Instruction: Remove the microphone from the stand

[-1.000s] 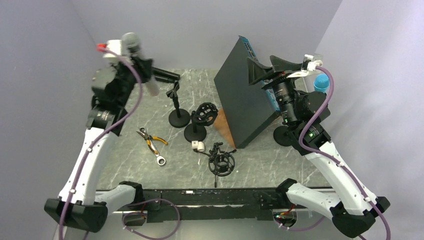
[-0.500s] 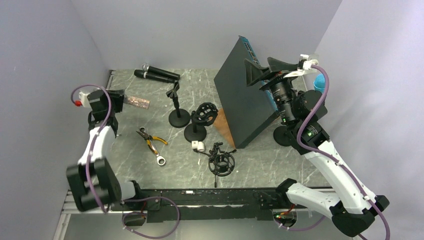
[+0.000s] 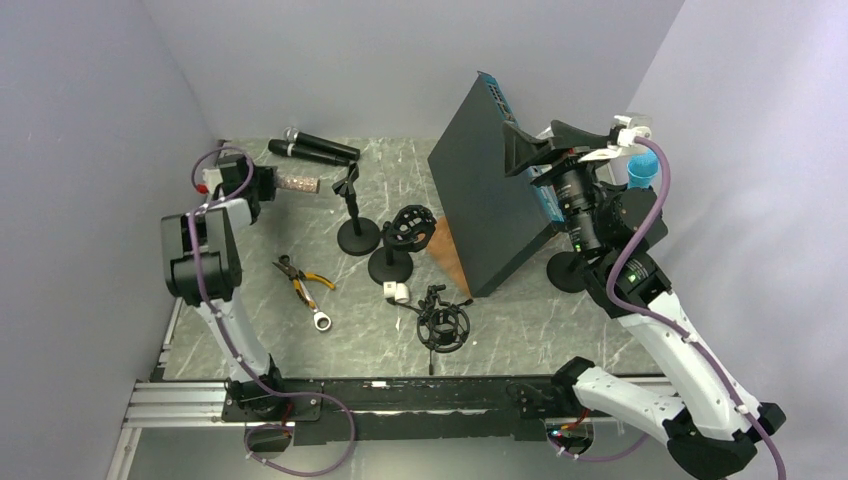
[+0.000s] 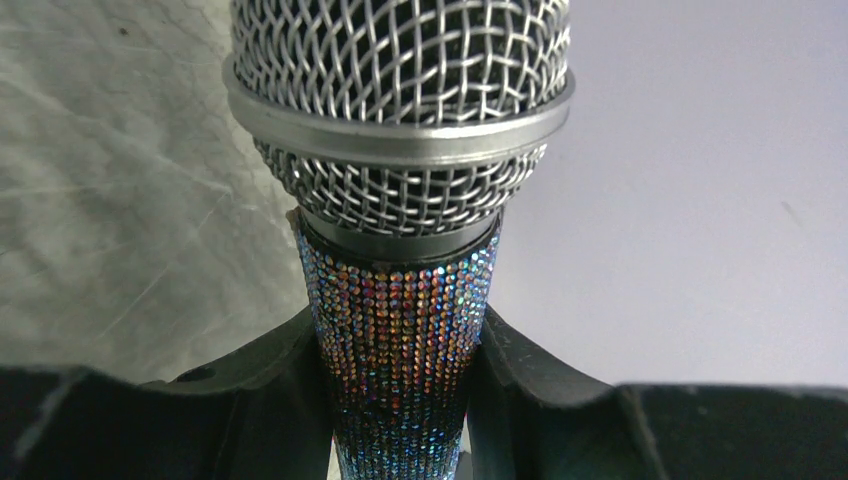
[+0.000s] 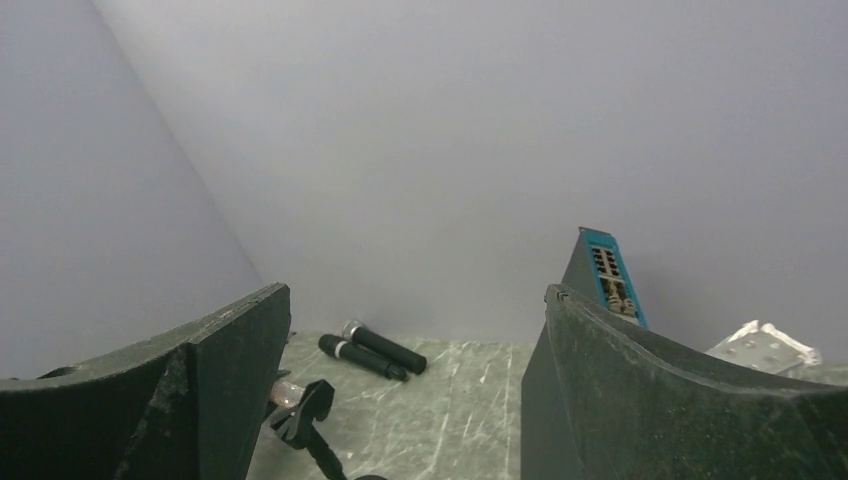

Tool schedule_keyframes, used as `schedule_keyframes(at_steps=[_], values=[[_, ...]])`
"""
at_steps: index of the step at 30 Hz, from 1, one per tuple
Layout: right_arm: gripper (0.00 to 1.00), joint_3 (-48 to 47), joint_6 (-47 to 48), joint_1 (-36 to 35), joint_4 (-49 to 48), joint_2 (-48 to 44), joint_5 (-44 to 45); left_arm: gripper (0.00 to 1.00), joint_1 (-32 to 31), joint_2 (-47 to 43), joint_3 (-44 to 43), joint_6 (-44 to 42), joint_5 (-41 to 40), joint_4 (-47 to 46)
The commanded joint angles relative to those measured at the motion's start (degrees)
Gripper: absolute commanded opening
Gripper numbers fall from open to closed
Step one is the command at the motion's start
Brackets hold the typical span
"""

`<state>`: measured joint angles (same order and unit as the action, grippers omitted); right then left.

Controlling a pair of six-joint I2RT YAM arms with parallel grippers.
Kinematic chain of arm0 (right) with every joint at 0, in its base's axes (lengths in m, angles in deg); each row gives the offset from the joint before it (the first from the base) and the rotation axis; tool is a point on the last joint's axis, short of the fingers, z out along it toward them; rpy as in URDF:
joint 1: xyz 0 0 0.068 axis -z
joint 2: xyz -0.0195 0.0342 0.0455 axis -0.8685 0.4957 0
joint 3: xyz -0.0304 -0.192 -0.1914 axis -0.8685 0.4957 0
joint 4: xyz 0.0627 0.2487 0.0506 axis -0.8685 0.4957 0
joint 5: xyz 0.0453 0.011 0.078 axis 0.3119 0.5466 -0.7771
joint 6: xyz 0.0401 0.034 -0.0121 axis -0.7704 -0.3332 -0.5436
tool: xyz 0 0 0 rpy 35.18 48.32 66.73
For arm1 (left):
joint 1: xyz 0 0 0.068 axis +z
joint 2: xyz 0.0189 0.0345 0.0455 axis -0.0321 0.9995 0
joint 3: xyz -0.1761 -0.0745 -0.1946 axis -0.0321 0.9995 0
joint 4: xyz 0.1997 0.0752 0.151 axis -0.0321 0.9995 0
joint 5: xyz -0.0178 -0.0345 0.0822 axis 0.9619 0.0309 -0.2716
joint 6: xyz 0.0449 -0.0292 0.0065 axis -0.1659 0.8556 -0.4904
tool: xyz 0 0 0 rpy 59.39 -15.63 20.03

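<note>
The rhinestone microphone (image 3: 298,185) with a silver mesh head (image 4: 398,100) is off the stand and held level at the table's far left. My left gripper (image 3: 262,185) is shut on its glittery handle (image 4: 400,340), one finger on each side. The black stand (image 3: 358,237) has an empty clip (image 3: 347,180) just right of the microphone's end; the clip also shows in the right wrist view (image 5: 305,405). My right gripper (image 3: 545,150) is open and empty, raised high beside the black box; its midpoint in the right wrist view (image 5: 410,330) lies over the back of the table.
Two black microphones (image 3: 315,150) lie at the back. A leaning black box (image 3: 490,200) stands mid-right. A shock mount on a stand (image 3: 410,228), a loose shock mount (image 3: 443,325), pliers (image 3: 300,278), a wrench (image 3: 320,320) and a blue cup (image 3: 644,165) are around.
My left arm swung down from high above the back left to low at the table's far-left edge, microphone still in its grip. My right gripper shifted slightly right.
</note>
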<state>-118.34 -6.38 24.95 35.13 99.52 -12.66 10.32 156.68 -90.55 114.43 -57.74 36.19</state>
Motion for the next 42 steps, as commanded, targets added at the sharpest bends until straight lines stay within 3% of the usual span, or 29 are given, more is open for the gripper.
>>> schedule_keyframes(at_steps=[1, 9, 12, 19, 27, 32, 36, 39, 42], values=[[1.00, -0.7, 3.0, 0.1, 0.8, -2.5, 3.1, 0.46, -2.3, 7.5, -7.2, 4.8, -4.5, 0.3], [1.00, -0.5, 5.1, 0.1, 2.9, -5.3, 5.9, 0.58, -5.3, 15.9, -16.2, 8.5, -4.7, 6.7], [1.00, -0.7, 5.2, 0.1, 3.4, -5.6, 5.7, 0.73, -6.0, 16.9, -18.6, 9.1, -5.6, 11.0], [1.00, -0.9, 5.4, 0.1, 4.2, -5.8, 5.8, 0.96, -5.7, 15.6, -19.0, 8.3, -4.8, 12.5], [1.00, -1.1, 6.4, 0.1, 5.7, -5.0, 6.3, 0.98, -5.4, 6.8, -14.9, 1.4, -0.4, 6.8], [1.00, -1.4, 6.1, 0.1, 7.6, -4.6, 7.0, 0.98, -5.4, -1.4, -10.9, -9.6, 1.9, 0.1], [1.00, -3.4, 5.1, 0.1, 9.5, -3.4, 5.2, 0.97, -5.4, -5.2, -16.6, -19.8, 6.2, -1.2], [1.00, -4.8, 4.3, 0.0, 11.2, -2.4, 4.9, 0.95, -6.8, -6.8, -22.7, -25.7, 14.0, 1.0], [1.00, -5.0, 3.2, 0.0, 12.7, -1.7, 4.5, 0.95, -10.1, -11.1, -22.6, -31.7, 18.0, 0.4]])
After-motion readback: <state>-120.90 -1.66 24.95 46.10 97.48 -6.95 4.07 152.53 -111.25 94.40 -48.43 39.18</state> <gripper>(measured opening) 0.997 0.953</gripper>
